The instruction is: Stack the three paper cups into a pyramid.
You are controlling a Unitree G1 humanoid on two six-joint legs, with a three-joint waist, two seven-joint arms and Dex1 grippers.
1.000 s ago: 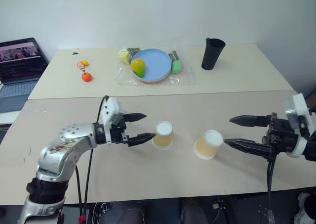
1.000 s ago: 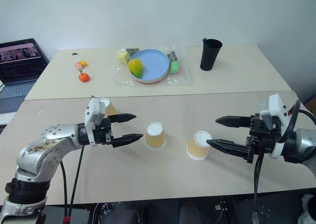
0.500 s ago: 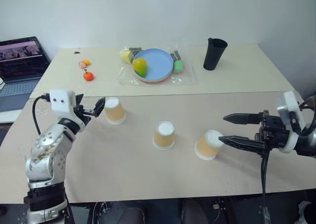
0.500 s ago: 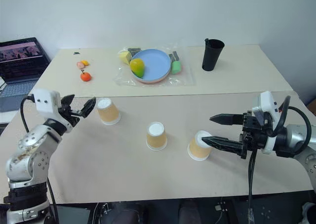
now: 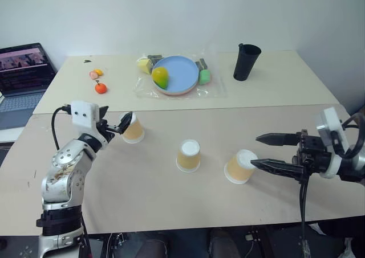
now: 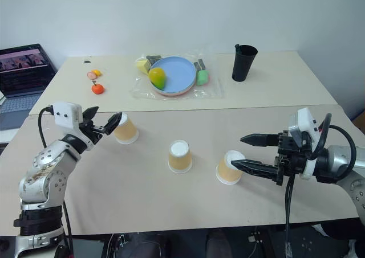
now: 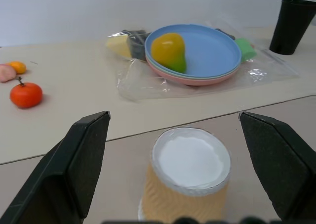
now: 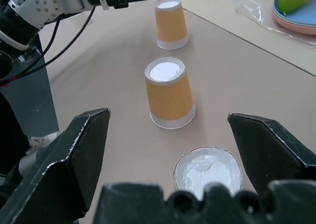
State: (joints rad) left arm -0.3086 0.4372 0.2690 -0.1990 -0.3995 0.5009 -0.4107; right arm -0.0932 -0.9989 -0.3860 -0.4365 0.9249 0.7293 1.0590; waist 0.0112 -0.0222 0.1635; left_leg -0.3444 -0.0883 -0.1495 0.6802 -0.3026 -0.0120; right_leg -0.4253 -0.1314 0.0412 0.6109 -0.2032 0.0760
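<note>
No pyramid yet: 3 paper cups [image 5: 189, 155] stand apart, upside down; left gripper [image 5: 119, 126] and right gripper [image 5: 268, 151] both spread, empty.

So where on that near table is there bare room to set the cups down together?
The widest bare patch is the near strip of the front table, in front of the middle cup and between the two arms. The far table is crowded around the blue plate and its plastic bag, with small fruit left and the black cup right.
</note>
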